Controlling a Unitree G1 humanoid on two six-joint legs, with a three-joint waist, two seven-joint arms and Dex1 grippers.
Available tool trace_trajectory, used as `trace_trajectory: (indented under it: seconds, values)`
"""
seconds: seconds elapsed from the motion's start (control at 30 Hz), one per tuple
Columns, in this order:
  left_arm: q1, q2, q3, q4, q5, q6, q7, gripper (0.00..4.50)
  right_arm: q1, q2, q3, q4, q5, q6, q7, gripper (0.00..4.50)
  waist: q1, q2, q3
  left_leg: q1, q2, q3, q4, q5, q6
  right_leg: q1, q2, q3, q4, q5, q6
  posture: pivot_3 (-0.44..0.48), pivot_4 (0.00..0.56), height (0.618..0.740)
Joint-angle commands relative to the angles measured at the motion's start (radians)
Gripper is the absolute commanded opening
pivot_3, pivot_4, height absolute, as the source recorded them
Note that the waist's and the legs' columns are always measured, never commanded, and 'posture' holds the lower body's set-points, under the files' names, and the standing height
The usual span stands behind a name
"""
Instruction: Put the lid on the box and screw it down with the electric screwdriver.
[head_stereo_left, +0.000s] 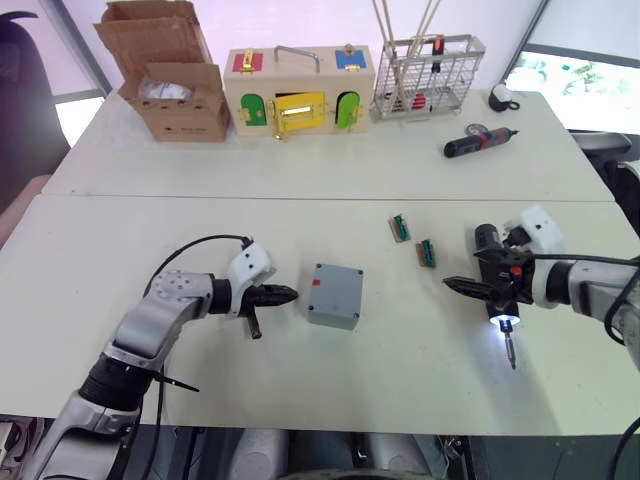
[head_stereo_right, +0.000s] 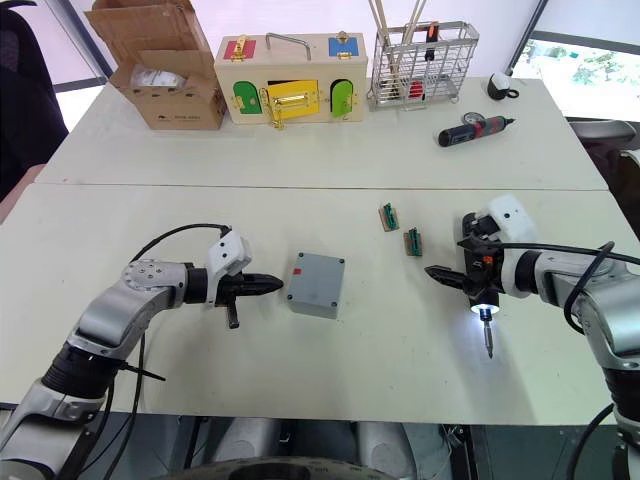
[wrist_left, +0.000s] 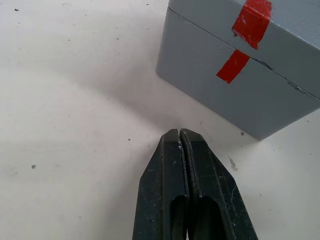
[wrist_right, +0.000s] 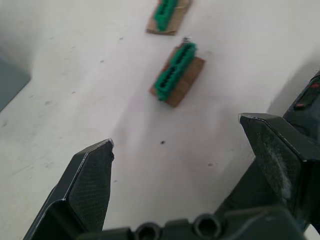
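Lid (head_stereo_left: 338, 283) sits on box (head_stereo_left: 331, 309), white table (head_stereo_left: 150, 150)
My left gripper (head_stereo_left: 290, 294) is closed, empty; right gripper (head_stereo_left: 455, 286) spread beside the screwdriver (head_stereo_left: 497, 283)

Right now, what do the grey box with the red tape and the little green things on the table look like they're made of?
The small grey square lidded box looks like matte plastic: an even dull surface with a fine lid seam, and glossy red tape strips across it. The two small green ridged blocks look like moulded plastic, each sitting on a flat brown base, perhaps cardboard or thin wood.
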Motion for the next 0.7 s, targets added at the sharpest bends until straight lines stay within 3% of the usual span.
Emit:
trace_trajectory:
  seconds: [0.03,0.33,0.47,0.7]
  values:
    - [0.013,0.000,-0.016,-0.006,0.010,0.001,0.003,0.00,-0.041,0.021,-0.099,0.041,0.000,-0.046,-0.018,4.49,-0.001,0.000,0.000,0.000,0.000,0.000,0.000,0.000,0.000,0.000,0.000,0.000,0.000,0.000,0.000,0.000,0.150,0.740]
    - [0.017,0.010,-0.015,-0.003,0.010,-0.004,-0.002,0.00,-0.001,-0.021,-0.165,0.123,-0.054,-0.089,-0.014,4.49,-0.002,0.001,-0.001,0.000,0.000,0.001,0.000,0.000,0.000,0.000,0.000,0.000,0.000,0.000,0.000,0.000,0.150,0.740]
    - [0.012,0.010,-0.013,0.002,0.010,-0.006,-0.004,0.00,-0.047,0.055,-0.188,0.050,0.024,-0.031,-0.044,4.49,-0.003,0.002,-0.001,0.001,0.000,0.001,0.000,0.000,0.000,0.000,0.001,0.001,0.001,0.000,0.000,0.000,0.150,0.740]
    - [-0.035,0.030,0.047,-0.018,-0.029,0.029,-0.008,0.00,-0.017,0.307,-0.153,-0.063,0.029,-0.115,-0.175,4.49,-0.001,0.002,-0.001,0.000,0.001,0.000,0.000,0.000,0.000,0.000,0.001,0.001,0.001,0.000,0.000,0.000,0.150,0.740]
